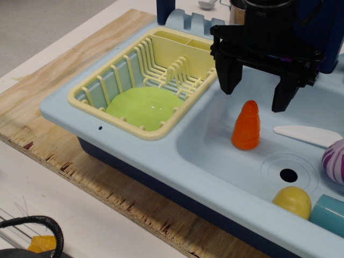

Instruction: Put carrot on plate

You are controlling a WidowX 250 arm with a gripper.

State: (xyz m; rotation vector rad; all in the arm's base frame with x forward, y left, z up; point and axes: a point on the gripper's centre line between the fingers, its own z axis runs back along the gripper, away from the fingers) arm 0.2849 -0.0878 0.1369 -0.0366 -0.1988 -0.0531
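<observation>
Directly under the gripper [257, 91], jaws apart and empty, stands the carrot [246, 126] upright in the sink basin [215, 145], tip up, long axis vertical; off at nine o'clock lies the plate [142, 107] inside the dish rack [91, 105]; likely to need lifting over the rack's rim; nearby at four o'clock sits a yellow toy [292, 201], at three a white spatula [306, 134]; neither blocking.
</observation>
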